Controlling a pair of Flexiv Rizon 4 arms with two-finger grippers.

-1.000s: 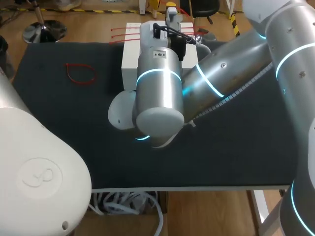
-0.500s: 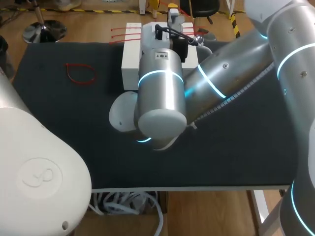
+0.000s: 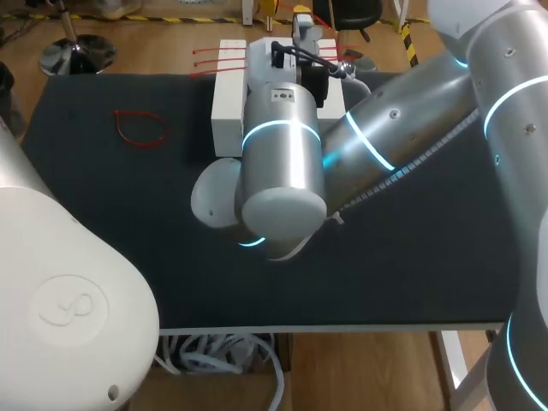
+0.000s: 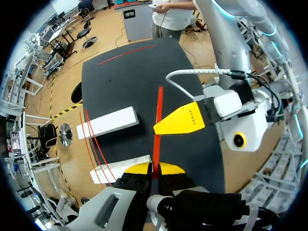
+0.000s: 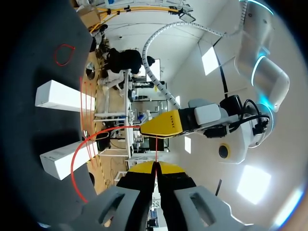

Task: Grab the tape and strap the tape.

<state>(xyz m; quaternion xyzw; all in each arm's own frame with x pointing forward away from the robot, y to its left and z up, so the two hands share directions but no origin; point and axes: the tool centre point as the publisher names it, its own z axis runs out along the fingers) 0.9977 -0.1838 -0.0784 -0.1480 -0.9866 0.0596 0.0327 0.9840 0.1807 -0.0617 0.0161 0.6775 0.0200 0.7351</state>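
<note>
A thin red tape (image 4: pixel 157 126) runs straight out from my left gripper (image 4: pixel 154 168), whose yellow tips are shut on it. My right gripper (image 5: pixel 155 167) is shut on the same tape (image 5: pixel 156 147), just under the left one's yellow fingertips (image 5: pixel 162 124). From there the tape curves away in a wide loop (image 5: pixel 73 161) over the table. In the left wrist view the right arm's yellow fingertips (image 4: pixel 182 119) sit right beside the strip. In the head view my right gripper shows beyond the arm (image 3: pixel 278 163).
Two white blocks (image 3: pixel 229 94) stand at the table's far edge with several red tapes (image 3: pixel 214 56) laid across them. A closed red loop (image 3: pixel 137 127) lies at the far left of the dark table (image 3: pixel 103 223). Another straight red tape (image 4: pixel 126 53) lies farther off.
My right arm has shifted very slightly to the right. Both grippers stay shut on the tape.
</note>
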